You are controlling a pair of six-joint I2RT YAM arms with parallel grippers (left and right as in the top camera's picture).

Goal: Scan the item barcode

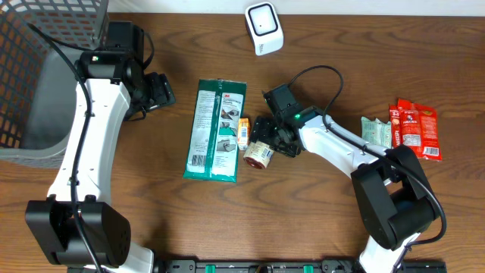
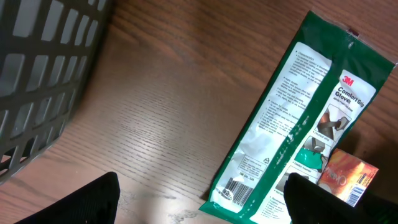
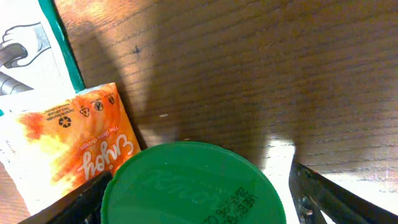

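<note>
A small jar lies on its side at the table's middle. Its green lid fills the lower right wrist view. My right gripper is open and straddles that lid, with its left finger against the rim. A gap of bare table separates the lid from the right finger. The white barcode scanner stands at the back centre. My left gripper hovers open and empty, left of the green glove packet. That packet's barcode shows between the left fingers.
A small orange box lies between the glove packet and the jar, close to my right gripper. Red packets and a pale pouch sit at the right. A dark mesh basket fills the left back corner.
</note>
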